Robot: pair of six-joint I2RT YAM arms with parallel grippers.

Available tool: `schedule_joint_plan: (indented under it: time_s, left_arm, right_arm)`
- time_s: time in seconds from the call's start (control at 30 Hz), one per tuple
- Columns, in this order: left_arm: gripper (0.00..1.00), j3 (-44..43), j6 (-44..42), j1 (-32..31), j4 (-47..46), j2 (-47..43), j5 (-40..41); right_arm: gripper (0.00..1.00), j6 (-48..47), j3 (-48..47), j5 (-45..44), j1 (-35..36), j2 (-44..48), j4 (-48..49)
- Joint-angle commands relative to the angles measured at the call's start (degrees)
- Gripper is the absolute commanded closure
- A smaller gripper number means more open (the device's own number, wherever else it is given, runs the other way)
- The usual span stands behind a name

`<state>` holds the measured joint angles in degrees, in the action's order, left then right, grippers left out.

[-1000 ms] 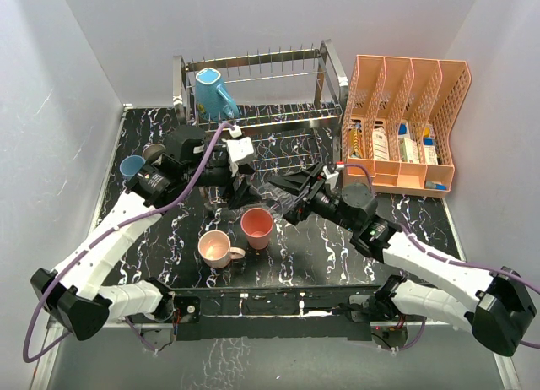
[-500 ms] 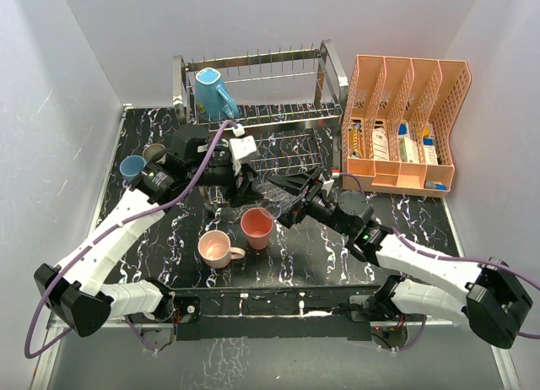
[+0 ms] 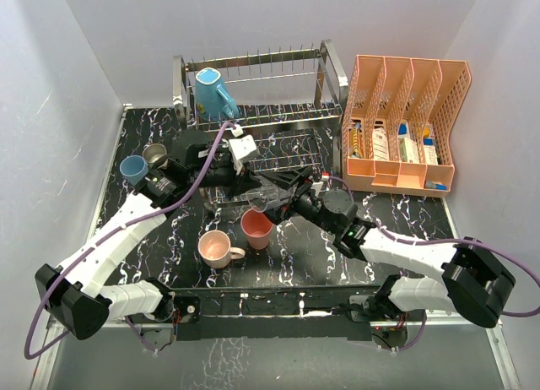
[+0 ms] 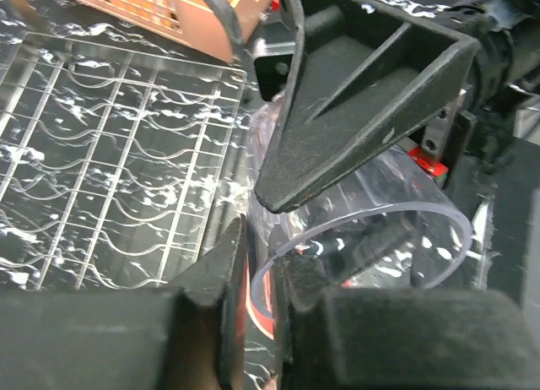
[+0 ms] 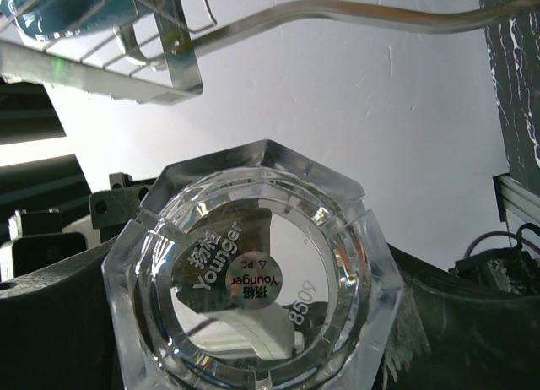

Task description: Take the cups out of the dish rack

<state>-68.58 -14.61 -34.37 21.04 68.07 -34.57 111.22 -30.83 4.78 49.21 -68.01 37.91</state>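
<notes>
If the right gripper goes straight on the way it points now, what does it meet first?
Probably the left gripper, which pinches the rim of the clear glass tumbler held by the right gripper.

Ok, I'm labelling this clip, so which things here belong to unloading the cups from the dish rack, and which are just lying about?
Part of the job: dish rack, teal mug, clear glass tumbler, pink mug, salmon-red tumbler, light blue tumbler, tan cup.
Lying about: orange file organiser.
</notes>
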Motion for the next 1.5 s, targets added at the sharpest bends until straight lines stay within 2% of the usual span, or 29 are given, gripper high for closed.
schedule_joint_plan:
  time_s: [0.0, 0.13, 0.17, 0.2, 0.37, 0.43, 0.53, 0.67, 0.73, 0.87, 0.97, 1.17, 1.33, 1.47]
  left_arm:
    - [1.0, 1.5, 3.5, 0.1, -6.5, -0.4, 5.6]
    - [1.0, 1.7, 3.3, 0.2, -7.4, -0.1, 6.6]
    - [1.0, 1.7, 3.0, 0.2, -7.4, -0.1, 6.9]
    - [1.0, 1.7, 2.5, 0.2, -7.3, -0.3, 7.6]
    - [1.0, 2.0, 0.6, 0.1, -6.8, -1.1, 9.2]
    - [1.0, 1.8, -0.5, -0.1, -6.7, -0.8, 9.7]
    - [1.0, -1.1, -3.9, -2.0, -1.7, 1.7, 9.2]
    - [1.0, -6.2, -9.5, -8.1, 4.7, 6.8, 10.4]
    - [1.0, -9.4, -11.8, -11.0, 7.7, 9.7, 10.5]
    - [1.0, -17.4, -15.2, -12.9, 15.7, 18.3, 10.4]
    - [1.0, -22.0, -17.6, -14.2, 19.8, 24.2, 11.0]
    - [1.0, -28.6, -22.8, -18.6, 27.9, 34.7, 18.3]
    - [1.0, -34.6, -24.2, -22.1, 34.5, 43.6, 25.1]
    - [1.0, -35.5, -24.2, -23.2, 35.1, 46.1, 26.7]
  right_arm:
    - [0.46, -3.3, -3.8, 2.3, 1.8, 0.1, 7.5]
    - [0.16, -4.8, -0.5, 2.0, -0.4, 3.6, 3.1]
    - [0.07, -5.1, 1.1, 2.6, -1.6, 4.8, 2.3]
    - [0.02, -5.4, 2.6, 3.2, -3.0, 6.6, 1.5]
    - [0.02, -8.9, 7.6, 8.3, -11.1, 13.9, -9.1]
    - [0.02, -12.6, 9.1, 10.0, -14.9, 17.3, -15.7]
    - [0.02, -20.2, 8.4, 11.8, -22.8, 23.7, -27.7]
    - [0.02, -33.8, 2.4, 10.9, -33.6, 28.8, -45.4]
    - [0.02, -40.8, -1.7, 9.1, -37.9, 28.7, -52.4]
    - [0.02, -54.6, -10.6, 1.1, -43.3, 26.0, -64.6]
    - [0.02, -58.9, -14.8, -4.7, -44.8, 24.4, -68.0]
    - [0.02, -62.0, -19.6, -10.1, -45.1, 22.2, -68.2]
    - [0.02, -62.6, -21.0, -11.4, -45.1, 20.4, -67.5]
    - [0.02, -64.3, -21.2, -11.4, -45.1, 20.3, -66.7]
